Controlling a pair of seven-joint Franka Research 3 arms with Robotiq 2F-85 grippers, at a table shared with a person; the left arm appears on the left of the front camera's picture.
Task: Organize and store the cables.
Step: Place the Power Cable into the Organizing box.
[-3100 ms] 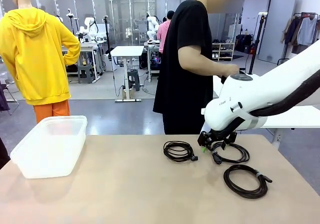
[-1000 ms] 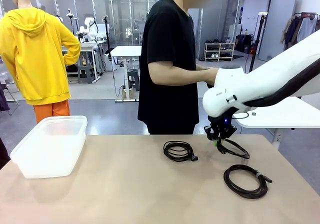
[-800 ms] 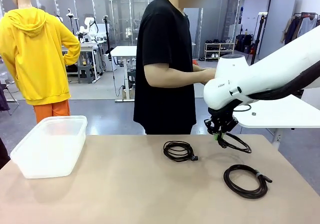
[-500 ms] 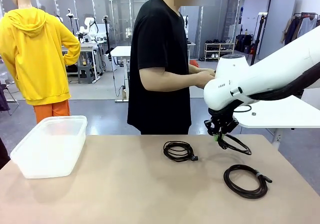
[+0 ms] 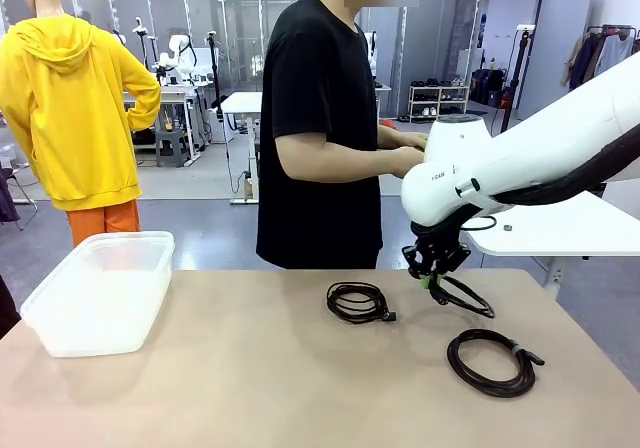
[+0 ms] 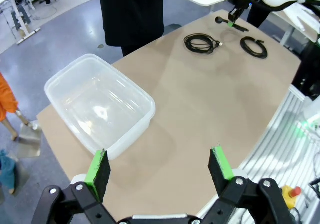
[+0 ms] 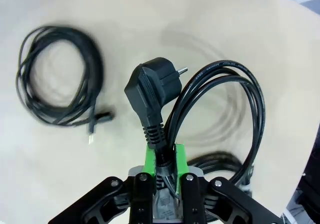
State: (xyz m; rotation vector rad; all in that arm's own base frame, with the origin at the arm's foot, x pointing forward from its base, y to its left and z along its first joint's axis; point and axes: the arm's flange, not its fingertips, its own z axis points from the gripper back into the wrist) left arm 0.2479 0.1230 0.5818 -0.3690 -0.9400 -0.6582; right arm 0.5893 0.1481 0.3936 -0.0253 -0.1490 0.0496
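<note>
My right gripper (image 5: 432,280) is clamped shut on the power cord (image 5: 466,297), whose coil hangs just above the table (image 5: 250,388) right of its middle. I judge this the carry step. Next I swing it a little left and down to the table beside the thin coil (image 5: 357,302), without snagging loops. The thicker coil (image 5: 490,364) lies near the right edge. The right wrist view shows the pads (image 7: 149,156) pinching just under the plug (image 7: 152,89). The left wrist view shows the bin empty and my left gripper (image 6: 159,166) spread wide, holding nothing.
</note>
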